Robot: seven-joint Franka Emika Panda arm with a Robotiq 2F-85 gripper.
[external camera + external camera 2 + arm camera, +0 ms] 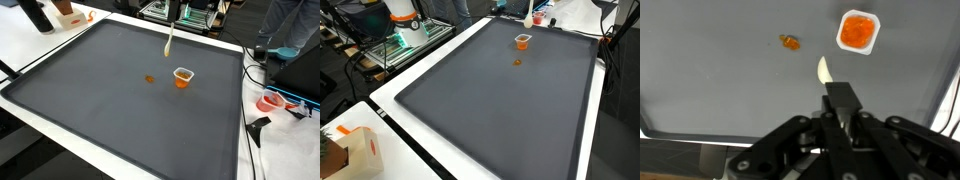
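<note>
Mat (120, 100) dark grey on white table (40, 122) | orange cup (182, 76), crumb (150, 79) | fingers (843, 100) clamp white spoon (824, 70)

The gripper (838, 92) points straight down, its fingers (847, 112) pressed close together.

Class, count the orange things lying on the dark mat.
2: a small cup of orange filling beyond the held spoon, and a loose orange bit lying apart beside the cup. None seems hidden.
</note>
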